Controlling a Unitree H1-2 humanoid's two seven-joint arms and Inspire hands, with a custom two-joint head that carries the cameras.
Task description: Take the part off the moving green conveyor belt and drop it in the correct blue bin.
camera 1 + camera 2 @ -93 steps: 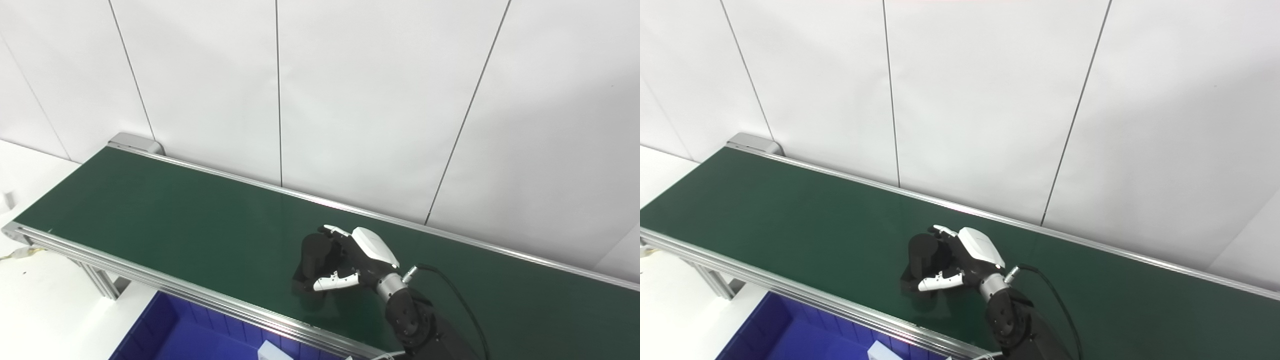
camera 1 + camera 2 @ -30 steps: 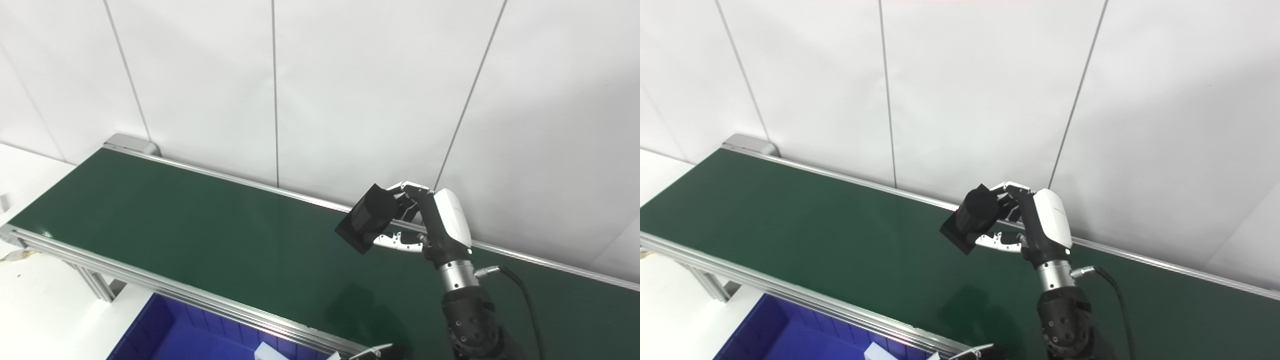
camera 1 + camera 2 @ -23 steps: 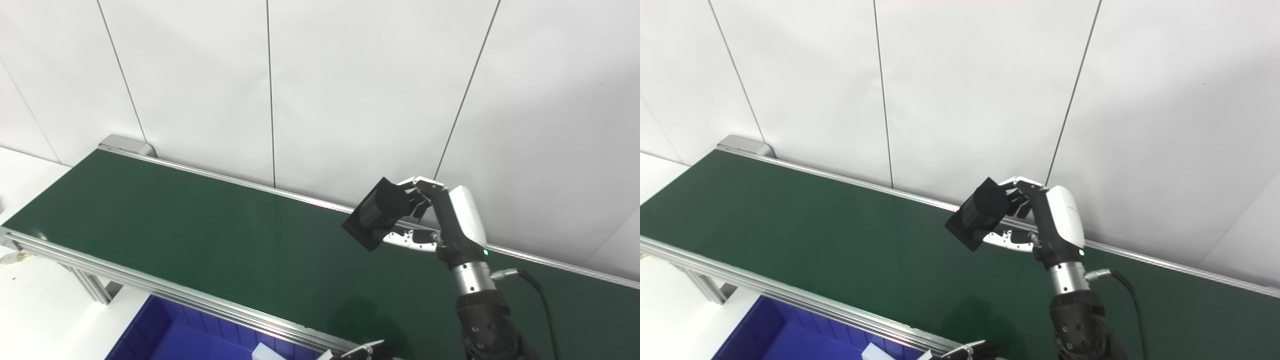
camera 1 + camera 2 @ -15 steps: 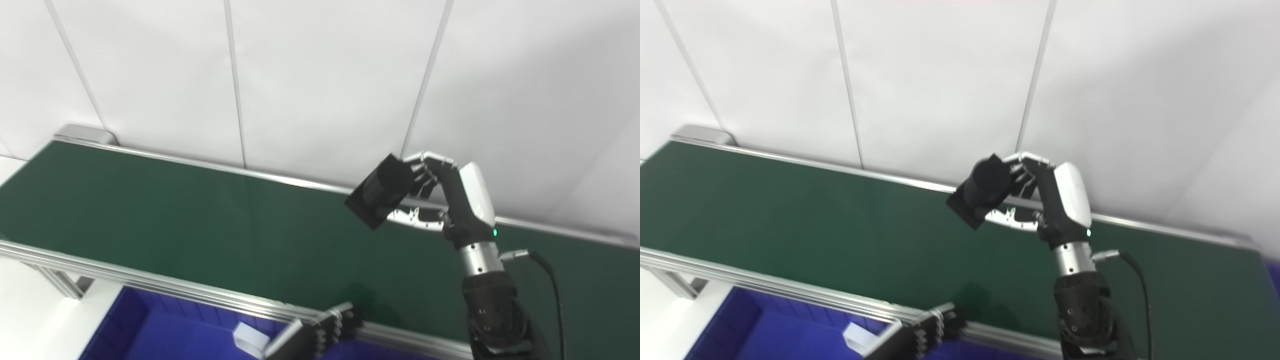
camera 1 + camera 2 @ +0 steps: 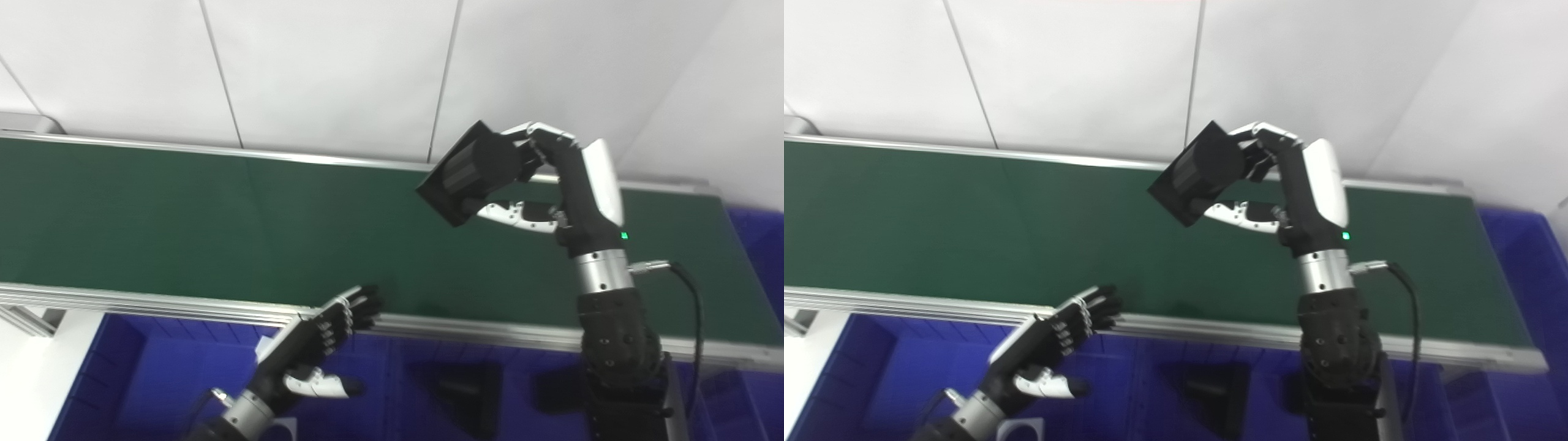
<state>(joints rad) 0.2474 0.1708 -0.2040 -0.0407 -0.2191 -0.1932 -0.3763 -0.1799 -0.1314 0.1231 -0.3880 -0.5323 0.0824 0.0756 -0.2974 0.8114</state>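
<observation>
My right hand [image 5: 551, 177] is raised above the green conveyor belt [image 5: 184, 214] and is shut on a black part [image 5: 471, 171], a short cylinder on a square base, held tilted. The same black part [image 5: 1203, 171] shows in the right eye view. My left hand [image 5: 312, 349] hovers open, fingers spread, over the blue bins [image 5: 153, 373] below the belt's near rail, holding nothing. Another black part [image 5: 465, 392] lies in the blue bin under the right arm.
The belt's metal near rail [image 5: 153, 303] runs across the picture. A further blue bin [image 5: 1537, 269] stands past the belt's right end. A small white object [image 5: 1020, 429] lies in the left bin. White wall panels stand behind the belt.
The camera has swung right and down, so the bins now show. My right hand has lifted the black part off the belt and holds it high. My left hand has come into view.
</observation>
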